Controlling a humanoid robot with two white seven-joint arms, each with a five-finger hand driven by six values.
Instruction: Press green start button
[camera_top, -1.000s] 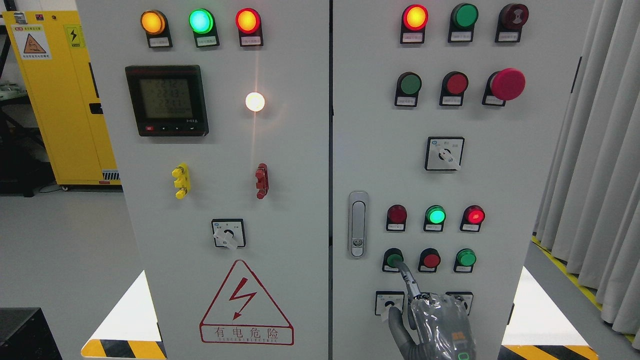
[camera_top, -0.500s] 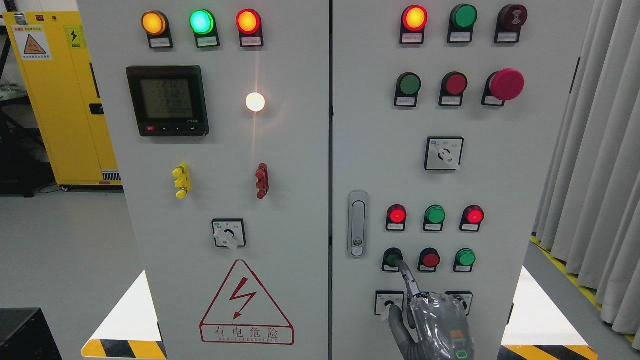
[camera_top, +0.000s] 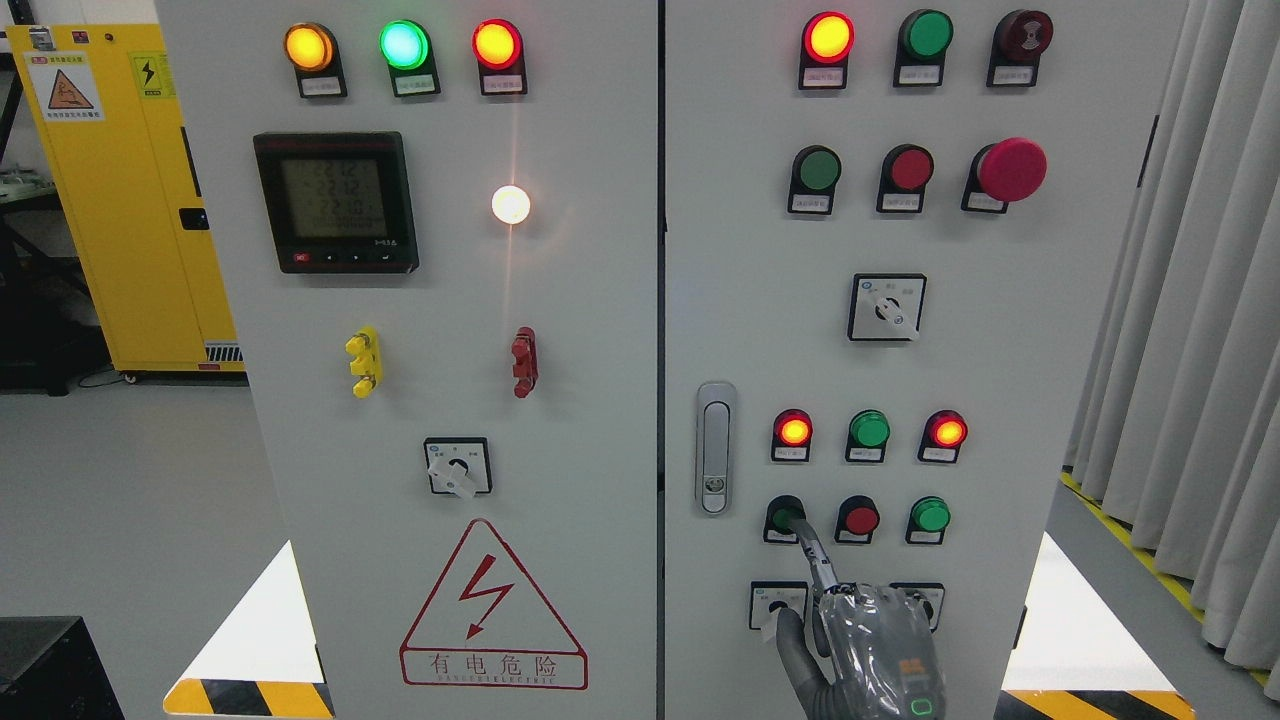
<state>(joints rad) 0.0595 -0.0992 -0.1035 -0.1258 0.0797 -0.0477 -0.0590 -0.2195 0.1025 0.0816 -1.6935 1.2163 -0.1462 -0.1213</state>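
Note:
The green push button (camera_top: 783, 514) sits at the left end of the lower button row on the right cabinet door (camera_top: 760, 300). My right hand (camera_top: 880, 650) comes up from the bottom edge, wrapped in clear film. Its index finger (camera_top: 815, 560) is stretched out with the tip on the green button, while the other fingers are curled and hold nothing. In the lamp row above, the left red lamp (camera_top: 793, 429) and the right red lamp (camera_top: 946, 430) glow, and the green lamp (camera_top: 869, 429) between them is dark. My left hand is out of view.
A red button (camera_top: 860, 518) and another green button (camera_top: 929, 515) stand right of the pressed one. A rotary switch (camera_top: 778, 605) lies just under the finger, a door latch (camera_top: 714, 448) to its left. Grey curtains (camera_top: 1200, 350) hang at the right, a yellow cabinet (camera_top: 110, 200) at the far left.
The green lamp above the button has gone dark and the left red lamp has lit up and brightened. My right hand has barely moved, its fingertip staying on the button.

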